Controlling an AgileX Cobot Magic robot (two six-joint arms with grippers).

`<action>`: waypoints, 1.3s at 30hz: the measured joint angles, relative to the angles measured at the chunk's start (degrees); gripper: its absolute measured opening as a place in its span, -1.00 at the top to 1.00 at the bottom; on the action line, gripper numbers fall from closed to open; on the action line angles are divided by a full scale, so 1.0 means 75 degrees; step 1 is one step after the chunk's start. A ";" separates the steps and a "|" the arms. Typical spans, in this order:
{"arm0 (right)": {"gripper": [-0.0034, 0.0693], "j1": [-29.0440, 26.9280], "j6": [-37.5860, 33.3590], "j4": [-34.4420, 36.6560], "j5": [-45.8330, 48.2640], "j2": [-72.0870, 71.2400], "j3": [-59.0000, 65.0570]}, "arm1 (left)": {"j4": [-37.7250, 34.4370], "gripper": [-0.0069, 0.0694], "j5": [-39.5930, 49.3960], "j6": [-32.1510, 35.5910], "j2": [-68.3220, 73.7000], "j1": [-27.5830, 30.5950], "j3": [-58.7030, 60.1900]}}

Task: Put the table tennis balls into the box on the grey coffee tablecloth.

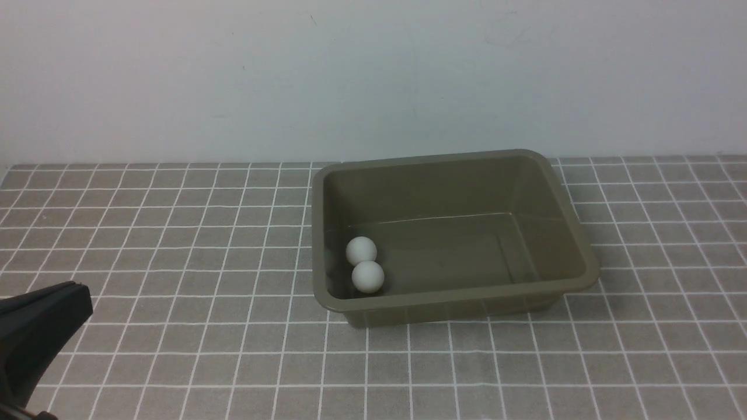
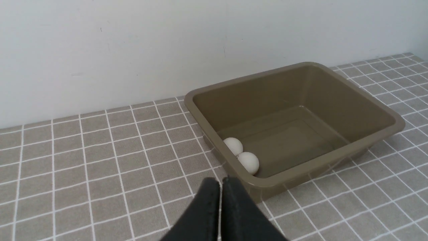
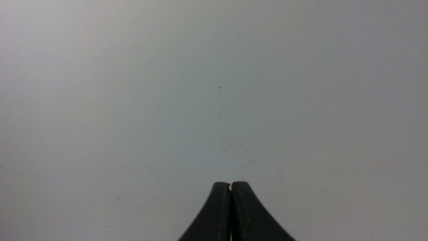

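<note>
Plain white wall (image 1: 373,70), grey coffee tablecloth (image 1: 175,233) in front. Left claw (image 2: 220,183) is pinched closed and empty, aimed at the box (image 1: 455,186). The box's long side runs left-to-right, and both table tennis balls (image 1: 361,250) (image 1: 367,276) sit touching in its near-left corner. Right claw (image 3: 230,184) is closed too, holding nothing.

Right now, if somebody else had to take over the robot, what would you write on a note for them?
Left gripper: shut, empty, left of the box and apart from it.
Right gripper: shut, empty, facing a blank pale surface; not in the front view.
Small white matte table tennis balls: both lie in the shallow olive-brown plastic box, touching each other, in its left near corner.
The box stands on the grey-brown cloth with white grid lines.
Done: both balls boxed.
Left: nothing that shows.
</note>
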 joint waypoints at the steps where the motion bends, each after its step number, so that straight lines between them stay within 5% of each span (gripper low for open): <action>1: 0.94 0.0000 0.0000 0.0000 0.0000 0.0000 0.0000 | 0.0028 0.83 0.0041 0.0009 0.0000 0.0000 0.0000; 8: 0.94 0.0000 0.0000 0.0000 0.0000 0.0000 0.0000 | 0.0907 0.83 -0.0137 -0.0061 -0.0415 0.0290 0.0542; 17: 0.94 0.0000 0.0000 -0.0008 0.0000 0.0000 0.0000 | 0.1721 0.83 -0.0807 -0.0249 -0.2940 0.2010 0.3668; 39: 0.94 0.0000 0.0000 -0.0016 0.0008 0.0000 0.0000 | 0.1738 0.83 -0.0830 -0.0319 -0.3150 0.2076 0.4145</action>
